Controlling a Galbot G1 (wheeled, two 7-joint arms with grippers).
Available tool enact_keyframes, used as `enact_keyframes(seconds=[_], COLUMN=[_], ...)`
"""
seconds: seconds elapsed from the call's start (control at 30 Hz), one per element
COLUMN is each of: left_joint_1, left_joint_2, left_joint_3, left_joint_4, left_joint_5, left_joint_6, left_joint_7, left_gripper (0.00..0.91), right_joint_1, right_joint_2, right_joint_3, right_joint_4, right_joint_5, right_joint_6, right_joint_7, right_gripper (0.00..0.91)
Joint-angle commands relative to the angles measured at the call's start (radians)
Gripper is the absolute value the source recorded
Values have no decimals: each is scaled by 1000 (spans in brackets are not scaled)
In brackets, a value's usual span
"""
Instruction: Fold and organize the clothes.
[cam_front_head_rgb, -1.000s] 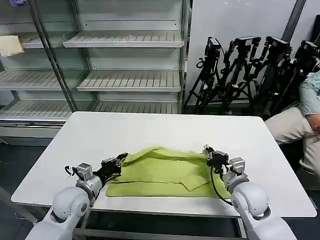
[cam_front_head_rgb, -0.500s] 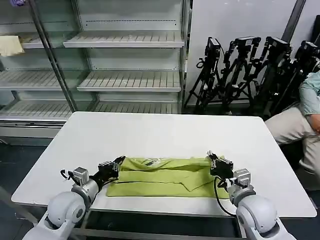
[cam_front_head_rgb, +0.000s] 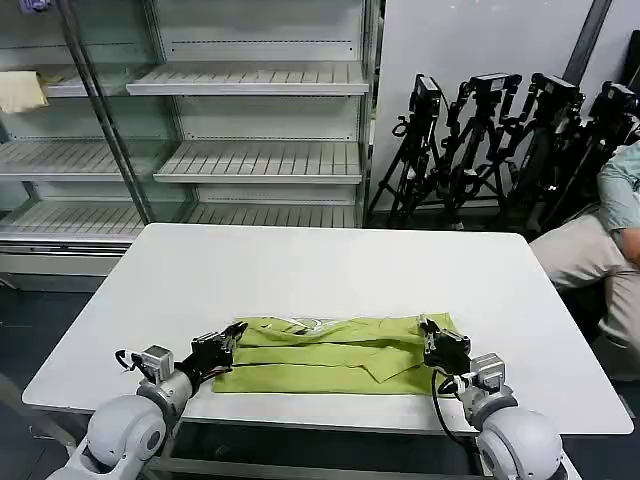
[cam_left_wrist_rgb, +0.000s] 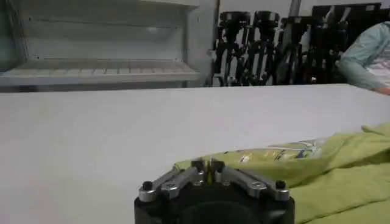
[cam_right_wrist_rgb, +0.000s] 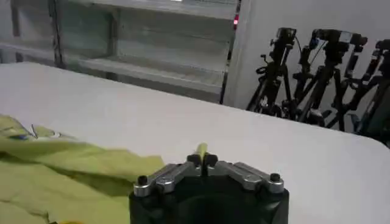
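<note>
The clothes are one lime yellow-green T-shirt (cam_front_head_rgb: 330, 355), folded into a long band near the table's front edge. A pale print (cam_front_head_rgb: 300, 323) shows at its back edge. My left gripper (cam_front_head_rgb: 234, 332) is shut on the shirt's left end, a sliver of green pinched between its fingertips (cam_left_wrist_rgb: 208, 168). My right gripper (cam_front_head_rgb: 427, 326) is shut on the shirt's right end; a green tip (cam_right_wrist_rgb: 201, 150) pokes out above its closed fingers. In the wrist views the shirt (cam_left_wrist_rgb: 341, 170) (cam_right_wrist_rgb: 55, 176) lies low on the table beside each gripper.
The white table (cam_front_head_rgb: 330, 265) stretches bare behind the shirt. Metal shelving (cam_front_head_rgb: 250, 150) stands beyond it, with a pale cream cloth (cam_front_head_rgb: 20, 92) on an upper left shelf. Black tripods (cam_front_head_rgb: 500, 140) lean at the back right. A seated person (cam_front_head_rgb: 610, 230) is at the right edge.
Both grippers have pulled the shirt's back edge toward the table's front edge and lowered it. The raised fold now lies flat, making a narrower band.
</note>
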Motion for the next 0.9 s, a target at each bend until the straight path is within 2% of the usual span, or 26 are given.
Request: enact_keyframes(seconds=[0.03, 0.33, 0.57, 0.6, 0.63, 0.67, 0.9], left_joint_1=[43, 88, 88, 81, 74, 69, 68], left_joint_2=[-1, -64, -93, -97, -96, -92, -94], left_joint_3=[-45, 39, 59, 57, 54, 52, 66], left_joint_4=[-79, -99, -69, -71, -71, -70, -67], left_joint_5=[-76, -150, -172, -181, -186, -198, -226], left_joint_6=[-7, 17, 20, 27, 39, 44, 49], left_joint_7=[-70, -359, -392, -397, -404, -407, -412], left_gripper=[907, 907, 907, 746, 60, 10, 10], right_joint_1=[-43, -90, -86, -87, -88, -88, -81], right_joint_2=[-8, -6, 20, 20, 20, 19, 25], right_joint_3=[51, 103, 100, 98, 97, 97, 93], right_joint_4=[14, 48, 44, 46, 48, 49, 44], right_joint_5=[-18, -18, -24, -25, -25, -26, -35], right_joint_6=[13, 41, 47, 47, 46, 47, 47], right_joint_7=[-12, -22, -23, -23, -22, -23, -21], right_gripper=[907, 907, 907, 907, 907, 907, 907])
